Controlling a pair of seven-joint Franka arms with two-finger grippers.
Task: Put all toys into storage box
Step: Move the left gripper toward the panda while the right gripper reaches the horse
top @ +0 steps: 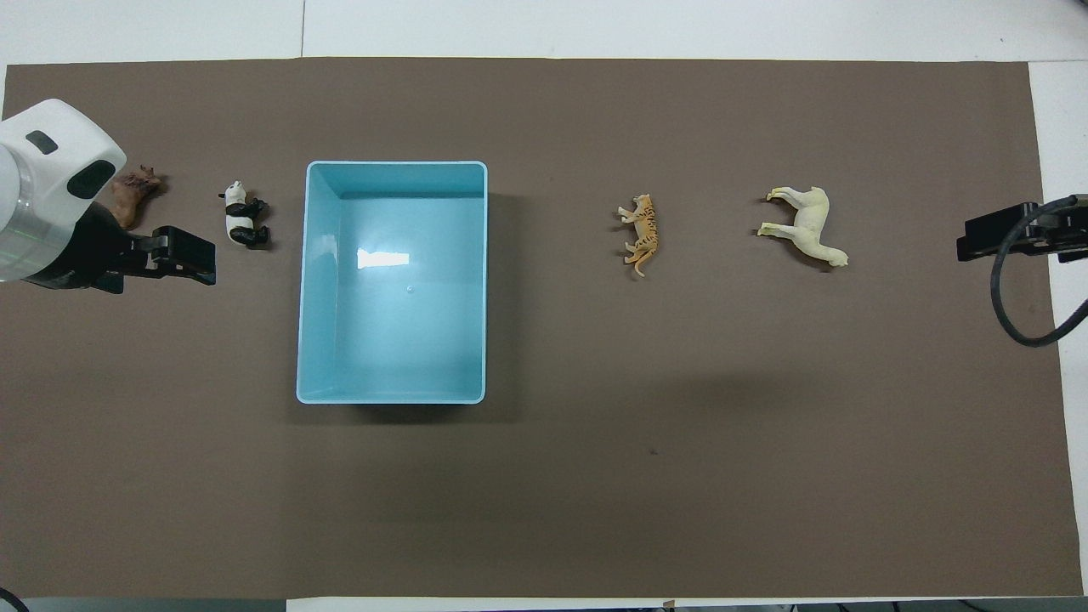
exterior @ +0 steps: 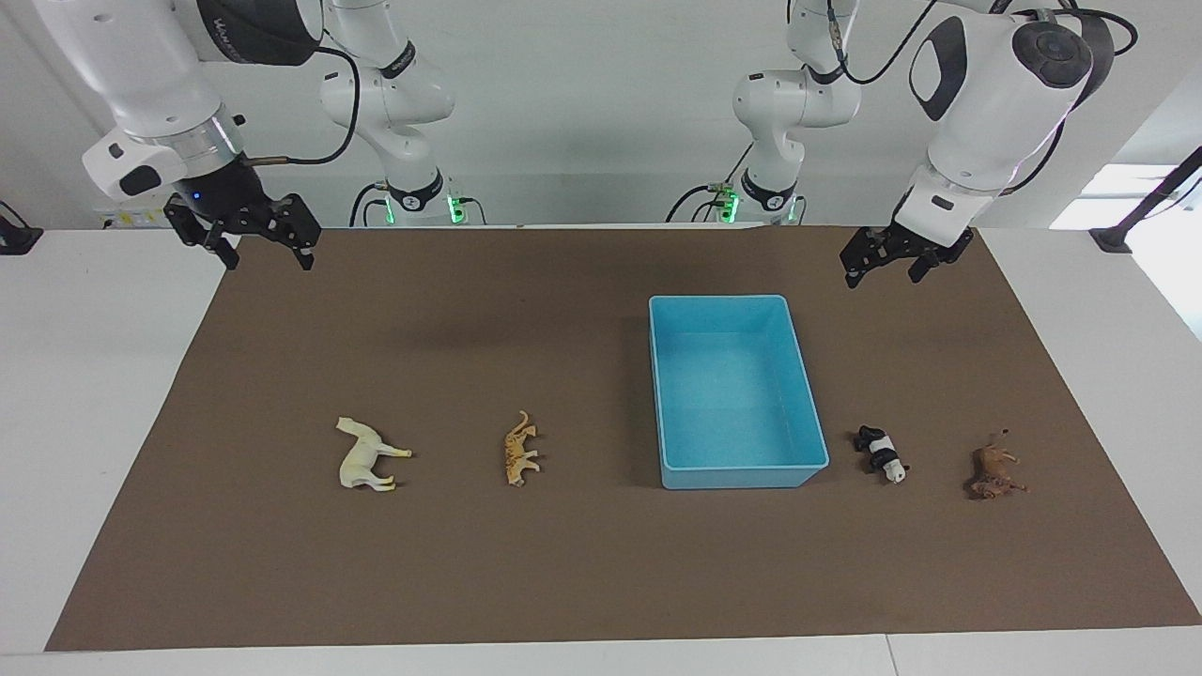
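The box (exterior: pixel 737 394) stands empty on the brown mat (exterior: pixel 582 582), toward the left arm's end of the table. All four toys lie on their sides on the mat in one row, level with the box wall that is farthest from the robots. The panda (exterior: pixel 880 453) is just beside the box and the brown animal (exterior: pixel 993 469) is a little further toward the left arm's end. The tiger (exterior: pixel 518 449) and then the horse (exterior: pixel 368 454) lie toward the right arm's end, well apart from each other. The left gripper (exterior: pixel 892 258) hangs open and empty over the left arm's end of the mat, and the right gripper (exterior: pixel 252 239) does the same at its own end. The toys look like small hard plastic, so they are probably light, stiff and somewhat smooth. The legs are thin and would slip or twist, so the best hold is probably across the body, between front and back legs. The box has low walls, so a short drop should be safe.
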